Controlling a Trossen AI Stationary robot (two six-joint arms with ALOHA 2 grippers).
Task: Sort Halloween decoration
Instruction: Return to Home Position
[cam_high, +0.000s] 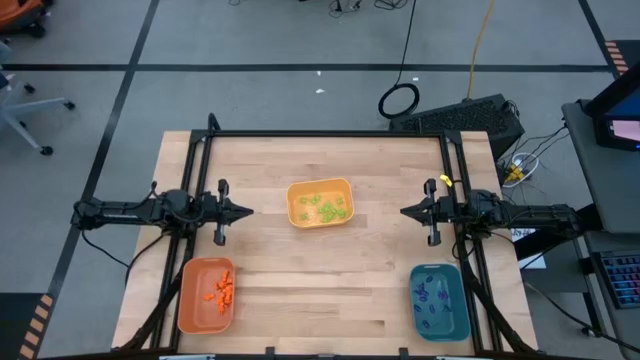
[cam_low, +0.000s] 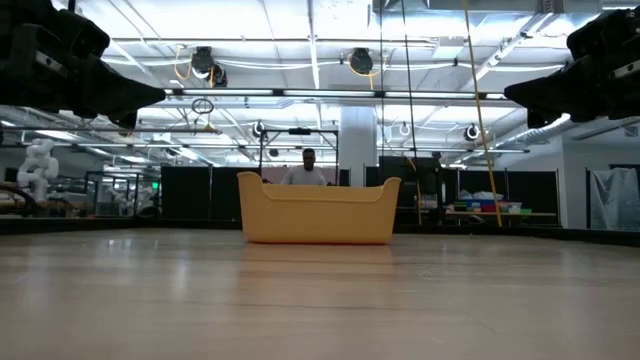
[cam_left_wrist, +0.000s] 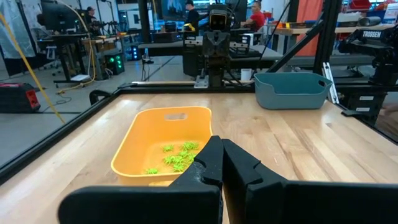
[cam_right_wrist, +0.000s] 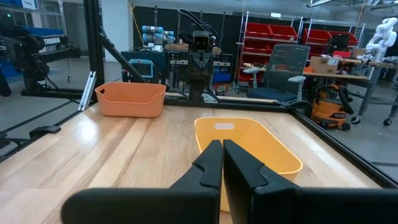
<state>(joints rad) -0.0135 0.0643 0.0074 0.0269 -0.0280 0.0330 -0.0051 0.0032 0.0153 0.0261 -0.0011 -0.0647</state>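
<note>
Green pieces (cam_high: 325, 208) in yellow tray (cam_high: 320, 184), orientation unclear

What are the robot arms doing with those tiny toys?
Right now neither arm holds anything. The left gripper and right gripper are shut and hover above the table, one each side. Everything is sorted by colour: green pieces in the yellow tray, orange pieces in the orange tray, purple pieces in the teal tray.

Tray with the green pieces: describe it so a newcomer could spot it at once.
On the wooden table, look midway between the left gripper and right gripper. The yellow tray sits there, holding light green pieces. Unlike it, the orange tray and teal tray sit off in corners.
</note>
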